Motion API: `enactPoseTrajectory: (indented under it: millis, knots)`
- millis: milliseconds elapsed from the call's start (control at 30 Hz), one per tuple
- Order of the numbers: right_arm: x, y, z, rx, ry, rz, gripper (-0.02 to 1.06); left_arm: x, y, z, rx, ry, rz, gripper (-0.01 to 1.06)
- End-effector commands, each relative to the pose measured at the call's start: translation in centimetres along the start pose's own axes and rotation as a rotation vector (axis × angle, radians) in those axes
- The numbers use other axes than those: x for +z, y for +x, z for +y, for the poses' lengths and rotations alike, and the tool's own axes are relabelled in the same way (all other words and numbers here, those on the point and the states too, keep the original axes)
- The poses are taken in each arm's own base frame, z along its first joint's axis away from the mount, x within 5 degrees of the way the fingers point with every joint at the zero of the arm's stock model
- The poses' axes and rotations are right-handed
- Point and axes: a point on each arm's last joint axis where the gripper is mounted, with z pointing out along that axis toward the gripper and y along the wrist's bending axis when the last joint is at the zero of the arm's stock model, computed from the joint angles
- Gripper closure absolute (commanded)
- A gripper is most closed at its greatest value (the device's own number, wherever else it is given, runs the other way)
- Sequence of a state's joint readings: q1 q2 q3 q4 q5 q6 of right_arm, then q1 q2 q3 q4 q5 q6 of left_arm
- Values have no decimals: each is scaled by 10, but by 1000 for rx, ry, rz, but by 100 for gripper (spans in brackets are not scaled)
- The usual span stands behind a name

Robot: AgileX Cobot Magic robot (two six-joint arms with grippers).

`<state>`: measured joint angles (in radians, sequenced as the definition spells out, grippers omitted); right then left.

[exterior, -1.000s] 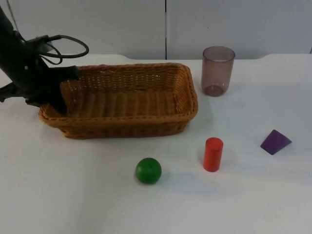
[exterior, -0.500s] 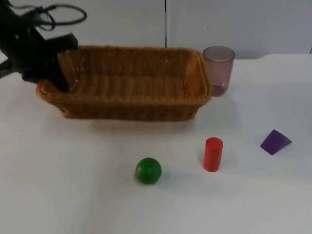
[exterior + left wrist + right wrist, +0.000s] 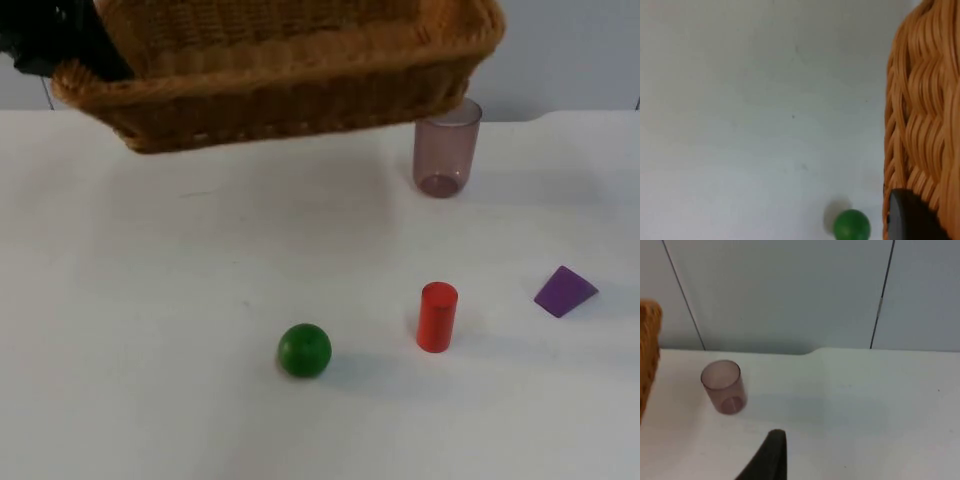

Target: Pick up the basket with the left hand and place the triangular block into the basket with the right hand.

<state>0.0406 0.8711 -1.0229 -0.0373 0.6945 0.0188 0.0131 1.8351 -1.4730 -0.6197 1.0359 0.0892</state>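
Observation:
The woven wicker basket (image 3: 300, 90) hangs in the air above the back of the table, tilted, with its right end higher. My left gripper (image 3: 85, 55) is shut on its left rim; the basket's wall (image 3: 925, 125) rises beside a black fingertip (image 3: 910, 217) in the left wrist view. The purple triangular block (image 3: 565, 291) lies on the table at the right, far from both grippers. My right gripper (image 3: 771, 460) waits out of the top view, facing the wall, with the basket's end (image 3: 647, 355) at the side.
A translucent purple cup (image 3: 446, 145) (image 3: 723, 386) stands at the back, partly under the basket's right end. A red cylinder (image 3: 436, 316) stands upright near the middle. A green ball (image 3: 304, 350) (image 3: 852, 225) lies left of it. The grey partition wall closes the back.
The left gripper has lifted the basket off the table, up and toward the camera, and its right end now overlaps the cup. The blocks, ball and cup have not moved.

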Motion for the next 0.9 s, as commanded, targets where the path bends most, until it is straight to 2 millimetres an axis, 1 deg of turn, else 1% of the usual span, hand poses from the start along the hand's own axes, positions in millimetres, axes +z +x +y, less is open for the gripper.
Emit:
enactPoseTrajectory:
  millis: [0, 233, 300, 367, 400, 533, 567, 667, 700, 733, 767, 833, 867]
  knots:
    - [-1, 1, 0, -51, 2, 13, 0, -11, 3, -9, -47, 28, -16, 105]
    - [0, 1, 0, -71, -2, 19, 0, -11, 7, -6, -30, -9, 18, 105]
    - [5, 2, 1, -81, -7, 45, 0, -11, 8, -5, -23, -23, 28, 105]
    - [20, 8, 4, -109, -41, 133, 0, -13, 9, -8, -10, -25, 23, 105]
    - [20, 8, 4, -109, -41, 133, 0, -13, 9, -8, -10, -25, 23, 105]
    - [51, 15, 9, -116, -90, 236, 0, -14, 22, -20, 29, -39, -33, 105]
    - [51, 15, 9, -116, -90, 236, 0, -14, 22, -20, 29, -39, -33, 105]
    - [80, 20, 10, -176, -110, 286, 0, -17, 34, -18, 23, -45, -43, 105]
    - [80, 20, 10, -176, -110, 286, 0, -17, 34, -18, 23, -45, -43, 105]
    - [99, 27, 11, -235, -125, 335, 0, -18, 40, -17, 29, -48, -37, 105]
    - [111, 31, 11, -282, -138, 367, 0, -18, 42, -16, 30, -50, -35, 105]
    - [143, 45, 12, -356, -166, 442, 0, -22, 45, -17, 39, -55, -27, 105]
    - [143, 45, 12, -356, -166, 442, 0, -22, 45, -17, 39, -55, -27, 105]
